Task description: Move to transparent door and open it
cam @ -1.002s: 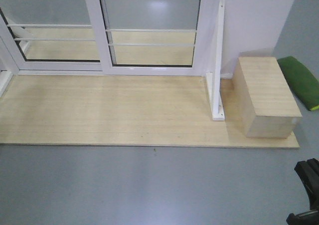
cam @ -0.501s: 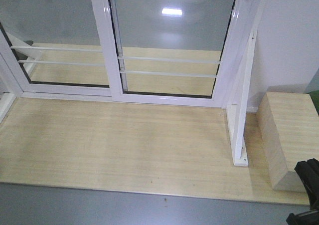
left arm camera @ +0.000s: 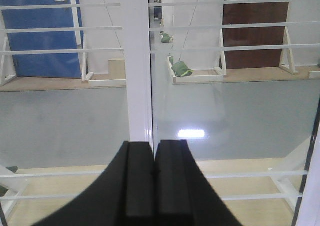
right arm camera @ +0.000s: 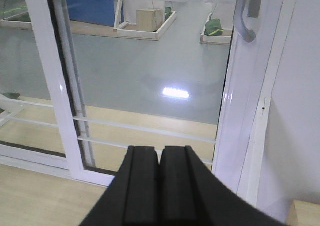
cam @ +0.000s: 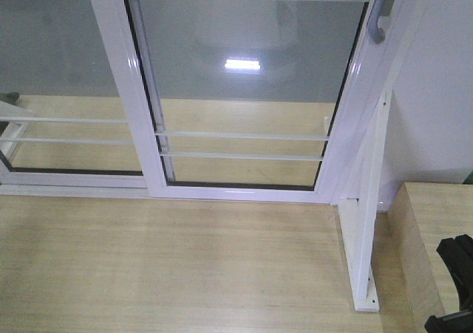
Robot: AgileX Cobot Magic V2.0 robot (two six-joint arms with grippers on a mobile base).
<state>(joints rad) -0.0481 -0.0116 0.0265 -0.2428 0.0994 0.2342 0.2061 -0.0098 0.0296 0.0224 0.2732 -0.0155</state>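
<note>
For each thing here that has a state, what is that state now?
Clear-glass sliding door with curved grey metal handle: closed against the right frame.
Grey metal handle: free, no tool touches it.
Left tool: shut, empty.
Right tool: shut, empty.

Top of the transparent door [cam: 244,67] cut by the front view's upper edge. Only the lower end of its pull handle [cam: 379,19] in frame; upper mount out of shot in the right wrist view too. Wooden block [cam: 436,211] cropped right and bottom. The front view shows the foot of the white frame post [left arm camera: 137,60]. Green items [left arm camera: 182,68] beyond the glass too small to identify.
</note>
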